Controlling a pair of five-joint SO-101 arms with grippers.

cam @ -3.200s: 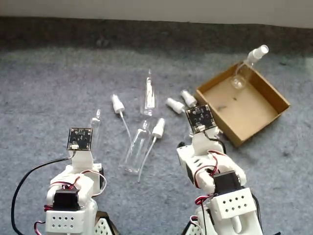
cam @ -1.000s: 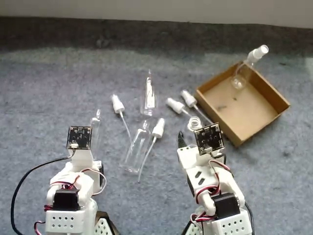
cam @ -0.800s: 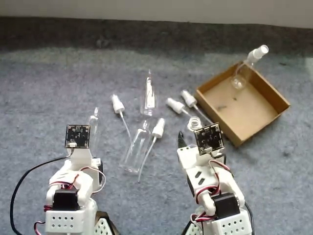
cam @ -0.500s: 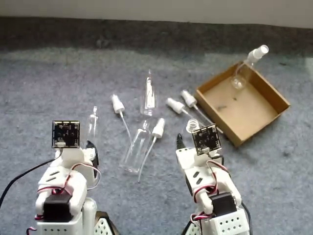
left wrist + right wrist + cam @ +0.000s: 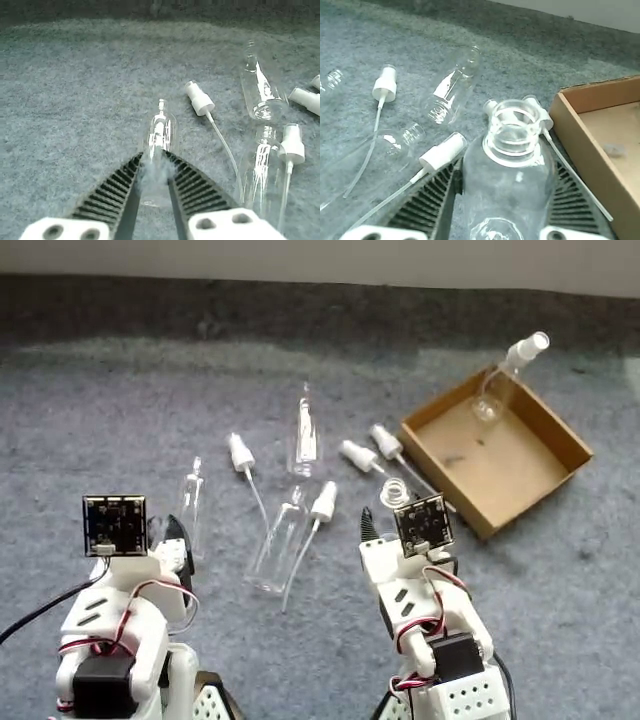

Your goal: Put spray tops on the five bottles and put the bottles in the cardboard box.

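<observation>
Right pincer [image 5: 505, 172] clamped on upright uncapped bottle [image 5: 512, 127] | left pincer [image 5: 154, 155] closed above lying bottle [image 5: 161, 127] on tabletop [image 5: 100, 390] | one capped bottle [image 5: 497, 390] in cardboard box [image 5: 445, 402] | four bottles yet to cap and box

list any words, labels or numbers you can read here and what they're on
No readable text anywhere.
Clear bottles: no labels.
White spray tops: plain.
Cardboard box: a dark mark inside, no print.
Black boards on the arms: any markings are too small to read.
</observation>
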